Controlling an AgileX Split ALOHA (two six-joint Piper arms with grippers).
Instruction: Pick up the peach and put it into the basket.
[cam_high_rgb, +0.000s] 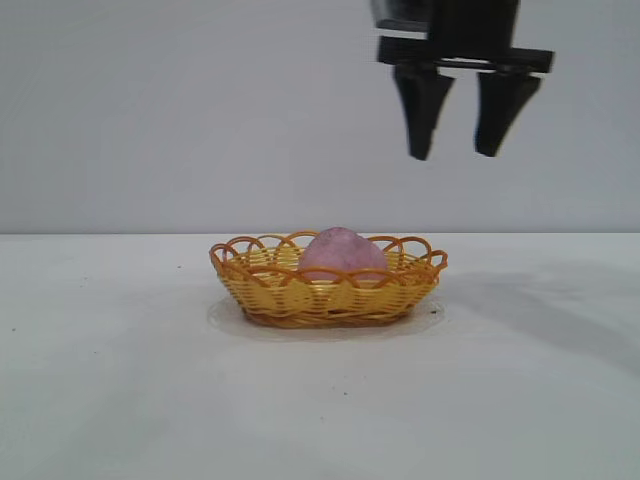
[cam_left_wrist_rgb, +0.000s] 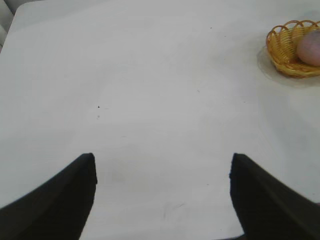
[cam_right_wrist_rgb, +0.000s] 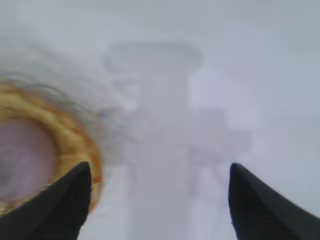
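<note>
The dull pink-mauve rounded peach (cam_high_rgb: 342, 252) sits in the shallow yellow wicker basket (cam_high_rgb: 300, 296), its lower half hidden by the weave; its long axis is unclear. Right pincer (cam_high_rgb: 458, 150) hangs spread above; left pincer (cam_left_wrist_rgb: 162, 165) spread over the white bench (cam_high_rgb: 110, 380).

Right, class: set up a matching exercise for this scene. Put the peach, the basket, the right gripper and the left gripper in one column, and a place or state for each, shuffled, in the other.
Column one:
1. peach
2. basket
3. right gripper
4. left gripper

Column two:
A. open and empty, up in the air to one side of the basket
B. standing on the white table
C. lying inside the wicker weave
D. open over bare table, far from the basket

Pairs: 1-C, 2-B, 3-A, 4-D
</note>
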